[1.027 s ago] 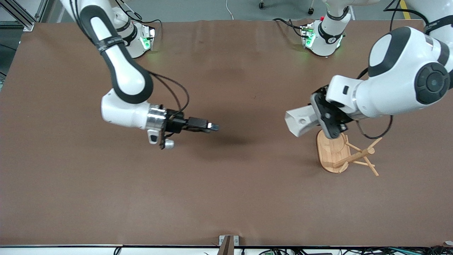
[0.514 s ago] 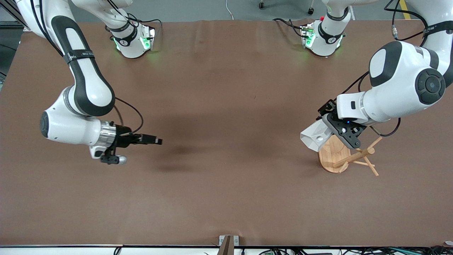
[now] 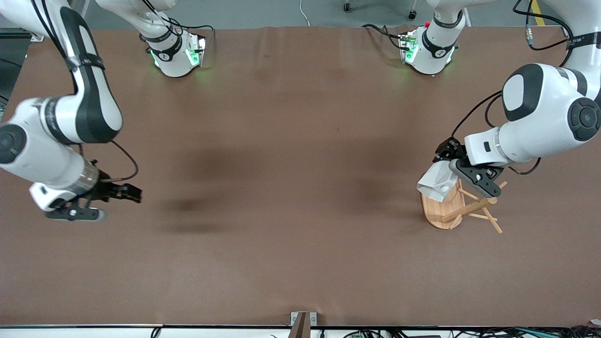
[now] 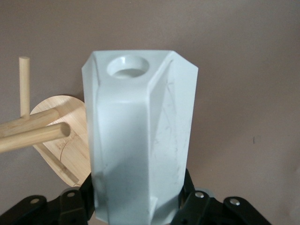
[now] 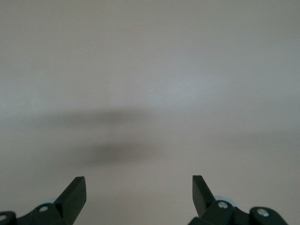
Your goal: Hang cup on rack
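My left gripper (image 3: pixel 453 169) is shut on the white faceted cup (image 3: pixel 437 182) and holds it over the oval base of the bamboo rack (image 3: pixel 439 213). In the left wrist view the cup (image 4: pixel 140 140) fills the middle, its tab handle with the round hole (image 4: pixel 126 66) facing the camera, and the rack's pegs (image 4: pixel 33 131) and base (image 4: pixel 70 140) lie beside it. The rack's post and pegs (image 3: pixel 474 206) lean toward the left arm's end of the table. My right gripper (image 3: pixel 134 192) is open and empty above the bare table at the right arm's end; its fingertips (image 5: pixel 75 194) stand wide apart.
The brown table (image 3: pixel 291 188) carries nothing else. The two arm bases (image 3: pixel 176 51) (image 3: pixel 429 49) stand along the edge farthest from the front camera. A small bracket (image 3: pixel 303 321) sits at the nearest edge.
My left gripper has carried the cup toward the rack and lower over its base. My right arm has swung away toward its own end of the table, empty.
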Tool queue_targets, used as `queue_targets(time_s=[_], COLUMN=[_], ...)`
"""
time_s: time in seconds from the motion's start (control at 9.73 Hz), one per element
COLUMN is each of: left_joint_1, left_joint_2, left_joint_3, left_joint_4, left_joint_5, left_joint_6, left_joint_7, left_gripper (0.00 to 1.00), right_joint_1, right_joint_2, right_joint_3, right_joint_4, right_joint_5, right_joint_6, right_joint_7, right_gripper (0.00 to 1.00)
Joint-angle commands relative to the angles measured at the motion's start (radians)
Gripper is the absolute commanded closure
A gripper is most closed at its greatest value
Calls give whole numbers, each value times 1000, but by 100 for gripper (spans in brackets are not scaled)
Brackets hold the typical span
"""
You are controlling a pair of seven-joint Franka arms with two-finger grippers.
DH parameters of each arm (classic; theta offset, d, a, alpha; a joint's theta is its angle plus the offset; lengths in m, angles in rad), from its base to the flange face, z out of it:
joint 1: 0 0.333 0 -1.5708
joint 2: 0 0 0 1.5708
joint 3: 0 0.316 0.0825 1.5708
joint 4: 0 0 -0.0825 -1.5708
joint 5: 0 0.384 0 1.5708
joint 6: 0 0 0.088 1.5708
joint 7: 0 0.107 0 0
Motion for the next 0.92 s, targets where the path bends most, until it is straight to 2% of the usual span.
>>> queue_targets(time_s=[0.0, 0.21, 0.31, 0.41, 0.51, 0.62, 0.82], left_joint_1=[-4, -4, -1, 1, 1, -1, 2], left_joint_2=[10, 22, 26, 27, 45, 55, 75], left_joint_3=[38, 42, 44, 50, 56, 56, 75], left_joint_4=[-37, -37, -37, -40, -38, -38, -34], left_joint_5=[-31, -62, -64, -65, -70, -94, -117], left_joint_6=[30, 36, 37, 37, 40, 45, 46], left_joint_7=[-2, 0, -2, -2, -2, -2, -2], left_gripper=[100, 100, 100, 100, 100, 100, 100], right_joint_1=[-49, -54, -56, -57, -57, -60, -68], right_joint_2=[-115, -126, -147, -172, -172, -172, -170], right_joint_3=[4, 7, 2, -23, -50, -65, -74], right_joint_4=[14, 180, 211, 241, 308, 362, 367], right_joint_5=[-43, -24, 56, 89, 83, 72, 66], right_joint_6=[-75, -327, -392, -451, -533, -595, -605], right_joint_7=[25, 147, 151, 137, 130, 126, 76], right_gripper=[0, 0, 0, 0, 0, 0, 0])
